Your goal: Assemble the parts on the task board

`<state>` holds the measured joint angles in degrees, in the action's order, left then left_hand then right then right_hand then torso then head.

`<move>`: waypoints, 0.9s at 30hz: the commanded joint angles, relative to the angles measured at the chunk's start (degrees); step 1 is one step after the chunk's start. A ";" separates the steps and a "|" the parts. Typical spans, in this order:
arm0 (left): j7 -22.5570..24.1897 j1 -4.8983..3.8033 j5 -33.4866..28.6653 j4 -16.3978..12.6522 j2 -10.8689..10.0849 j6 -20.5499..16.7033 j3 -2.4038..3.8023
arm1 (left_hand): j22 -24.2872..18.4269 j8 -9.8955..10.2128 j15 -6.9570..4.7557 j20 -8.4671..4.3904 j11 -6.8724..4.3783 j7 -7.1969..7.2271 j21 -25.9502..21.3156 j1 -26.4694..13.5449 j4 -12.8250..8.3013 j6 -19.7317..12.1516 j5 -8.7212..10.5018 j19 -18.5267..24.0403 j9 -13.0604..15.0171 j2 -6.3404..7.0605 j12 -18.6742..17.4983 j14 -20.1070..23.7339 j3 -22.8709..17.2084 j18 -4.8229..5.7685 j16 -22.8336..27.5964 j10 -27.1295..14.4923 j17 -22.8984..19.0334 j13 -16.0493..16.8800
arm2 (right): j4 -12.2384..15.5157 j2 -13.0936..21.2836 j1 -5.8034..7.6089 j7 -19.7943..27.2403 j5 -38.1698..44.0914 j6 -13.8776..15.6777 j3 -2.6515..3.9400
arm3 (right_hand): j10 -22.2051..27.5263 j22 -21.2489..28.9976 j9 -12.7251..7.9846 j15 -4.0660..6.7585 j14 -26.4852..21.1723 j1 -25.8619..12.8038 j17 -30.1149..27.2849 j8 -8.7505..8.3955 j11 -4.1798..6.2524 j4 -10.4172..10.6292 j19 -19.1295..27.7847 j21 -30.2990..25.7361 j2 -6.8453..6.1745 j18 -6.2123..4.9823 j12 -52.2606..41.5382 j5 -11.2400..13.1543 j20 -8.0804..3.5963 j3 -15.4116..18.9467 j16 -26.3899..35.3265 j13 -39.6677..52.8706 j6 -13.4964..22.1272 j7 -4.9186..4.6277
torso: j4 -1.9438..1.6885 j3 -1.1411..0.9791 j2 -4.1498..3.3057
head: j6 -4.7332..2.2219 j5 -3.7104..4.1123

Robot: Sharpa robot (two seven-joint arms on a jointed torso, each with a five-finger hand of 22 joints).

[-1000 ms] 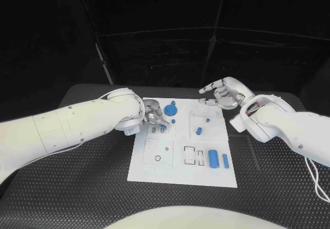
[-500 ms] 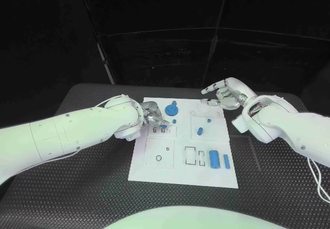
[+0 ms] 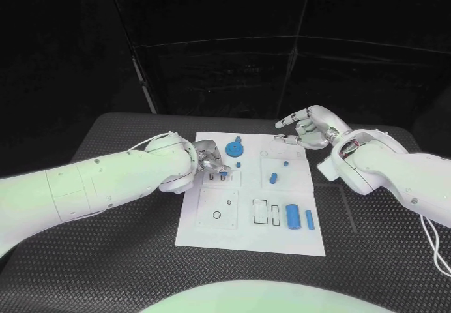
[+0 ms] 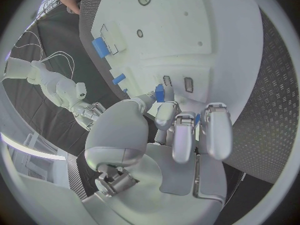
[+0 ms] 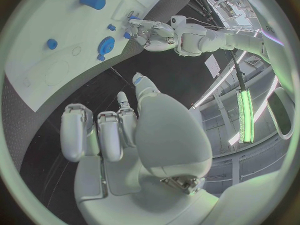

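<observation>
Blue is what the left hand [image 4: 164,135] has: a small blue part [image 4: 160,92] pinched at its fingertips, held right over the upper-left area of the task board [image 3: 246,235], close to two little slots you can see in the left wrist view. I'd guess it's about to get seated, but I can't tell if it's touching the board yet.

The right hand [image 3: 305,128] hovers past the board's far right corner, fingers loosely curled and partly apart, with nothing in it as far as I can see.

Progress-wise, looks early to middle to me. A round blue gear-like part [image 3: 233,151] sits near the far edge, a couple of small blue pieces [image 3: 272,177] are mid-board, and a blue cylinder [image 3: 292,215] with a thin blue bar [image 3: 309,220] beside it lies toward the near right. Whether those are seated or just lying there, hard to say. Several outlined recesses near the front-left look unfilled, so there's plenty left.

The board rests on a black textured table [image 3: 113,261], and behind it the room is dark with black panels.
</observation>
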<state>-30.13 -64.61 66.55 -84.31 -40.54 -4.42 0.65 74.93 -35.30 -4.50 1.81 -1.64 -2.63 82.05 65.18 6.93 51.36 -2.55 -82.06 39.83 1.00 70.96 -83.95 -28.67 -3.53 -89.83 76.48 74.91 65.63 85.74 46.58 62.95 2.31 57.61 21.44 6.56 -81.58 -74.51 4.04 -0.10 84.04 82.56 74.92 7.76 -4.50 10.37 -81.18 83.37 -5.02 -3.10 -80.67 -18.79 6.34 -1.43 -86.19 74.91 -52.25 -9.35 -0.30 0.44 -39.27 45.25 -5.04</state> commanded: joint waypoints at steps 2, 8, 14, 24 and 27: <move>-0.06 -0.03 1.92 0.18 0.08 2.01 0.04 | 2.23 -0.41 -0.29 -0.17 0.04 0.16 0.19 -0.30 -8.29 0.07 -0.18 -0.24 0.11 0.06 0.04 -6.05 -8.73 0.54 -0.17 0.24 15.09 -0.15 | 0.02 -0.11 0.11 0.15 0.24 -0.52 0.05 | -0.10 0.10 -0.08 0.26 3.63 -0.11 3.90 0.19 0.31 -0.38 -0.07 -0.37 0.34 -0.23 0.39 -0.37 -0.31 0.12 0.25 3.06 -0.41 0.13 | -0.05 0.01 -0.02 | 0.20 0.06; -0.16 0.02 2.43 0.62 0.38 3.32 0.04 | 2.23 -0.45 -0.29 -0.17 0.03 0.17 0.18 -0.37 -8.45 0.06 -0.19 -0.24 0.20 0.16 -0.02 -6.05 -9.08 0.54 -0.17 0.21 15.09 -0.21 | -0.08 -0.26 0.10 0.20 0.24 -0.56 0.05 | -0.07 0.15 -0.08 0.25 3.63 -0.20 3.87 0.20 0.31 -0.40 -0.05 -0.40 0.33 -0.25 0.42 -0.43 -0.31 0.16 0.27 3.02 -0.41 0.13 | -0.01 0.02 -0.02 | 0.36 0.03; -0.22 0.19 2.68 0.74 0.55 4.27 0.04 | 2.24 -0.50 -0.28 -0.17 0.03 0.17 0.18 -0.44 -8.56 0.08 -0.19 -0.24 0.28 0.24 0.00 -6.05 -9.33 0.54 -0.17 0.24 15.09 -0.18 | -0.20 -0.43 0.10 0.23 0.25 -0.62 0.05 | -0.07 0.15 -0.08 0.25 3.63 -0.20 3.87 0.20 0.31 -0.40 -0.05 -0.40 0.33 -0.25 0.42 -0.43 -0.31 0.16 0.27 3.02 -0.41 0.13 | -0.08 0.02 -0.02 | 0.52 0.14; -0.28 0.26 2.75 0.93 0.46 4.94 0.05 | 2.22 -0.54 -0.28 -0.17 0.03 0.17 0.16 -0.52 -8.65 0.10 -0.19 -0.23 0.35 0.31 -0.09 -6.05 -9.54 0.54 -0.17 0.20 15.09 -0.29 | -0.25 -0.48 0.10 0.25 0.25 -0.67 0.05 | -0.07 0.15 -0.08 0.25 3.63 -0.20 3.87 0.20 0.31 -0.40 -0.05 -0.40 0.33 -0.25 0.42 -0.43 -0.31 0.16 0.27 3.02 -0.41 0.13 | -0.07 -0.01 0.01 | 0.44 0.15; -0.29 0.26 2.75 0.92 0.46 5.00 0.05 | 2.22 -0.54 -0.28 -0.17 0.03 0.17 0.16 -0.52 -8.65 0.10 -0.19 -0.23 0.35 0.31 -0.09 -6.05 -9.54 0.54 -0.17 0.20 15.09 -0.29 | -0.28 -0.49 0.10 0.25 0.25 -0.71 0.05 | -0.07 0.15 -0.08 0.25 3.63 -0.20 3.87 0.20 0.31 -0.40 -0.05 -0.40 0.33 -0.25 0.42 -0.43 -0.31 0.16 0.27 3.02 -0.41 0.13 | -0.07 0.01 -0.01 | 0.49 0.16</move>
<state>-30.18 -64.39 68.80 -83.38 -40.10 -0.51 0.72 74.92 -35.54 -4.50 1.82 -1.61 -2.79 82.05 64.31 6.38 51.40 -2.46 -82.06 40.26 1.73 70.96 -83.96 -29.85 -3.53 -89.82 76.48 74.91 65.38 85.40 46.14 62.94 2.29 57.72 21.09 6.55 -81.58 -74.42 4.05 -0.10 84.04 82.56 74.91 7.76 -4.50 10.21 -81.18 83.37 -5.02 -3.10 -80.43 -19.01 6.34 -1.27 -86.19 74.91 -52.25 -9.35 -0.36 0.44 -39.28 45.69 -4.85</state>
